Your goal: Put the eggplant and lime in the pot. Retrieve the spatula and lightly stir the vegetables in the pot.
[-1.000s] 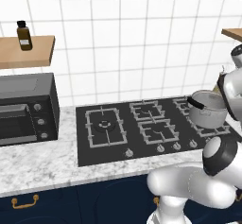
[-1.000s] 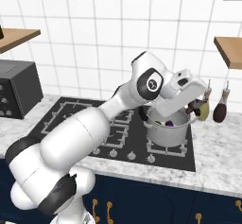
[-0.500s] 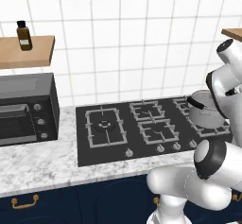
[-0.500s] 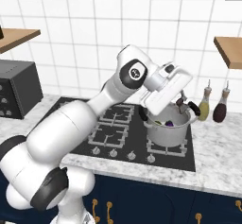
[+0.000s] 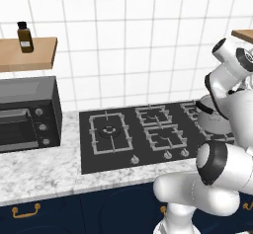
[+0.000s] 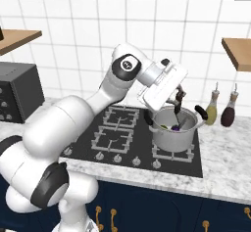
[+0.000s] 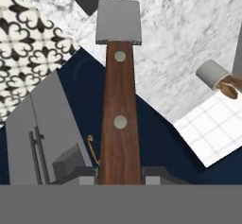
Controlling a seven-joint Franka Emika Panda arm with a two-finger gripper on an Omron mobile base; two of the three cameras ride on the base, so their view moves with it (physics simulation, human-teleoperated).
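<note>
In the right base view my gripper [image 6: 177,97] hangs over the shiny metal pot [image 6: 174,137] on the stove's right front burner. It is shut on the spatula [image 6: 177,110], which points down into the pot. A purple eggplant [image 6: 175,127] and a green lime [image 6: 163,127] lie inside the pot. The hand view looks along the spatula [image 7: 119,119], with its brown wooden handle between my fingertips and its grey blade at the far end. In the left base view the arm hides part of the pot [image 5: 213,123].
A black stove [image 5: 133,134] lies in the marble counter, with a toaster oven [image 5: 27,112] at its left. Two bottles [image 6: 212,109] [image 6: 229,112] stand right of the pot. A wooden shelf [image 6: 238,52] hangs above them. Another shelf carries a brown bottle [image 5: 24,38].
The hand has swung left with the spatula, from beside the bottles to over the pot, and the blade now dips inside. The grip has stayed shut.
</note>
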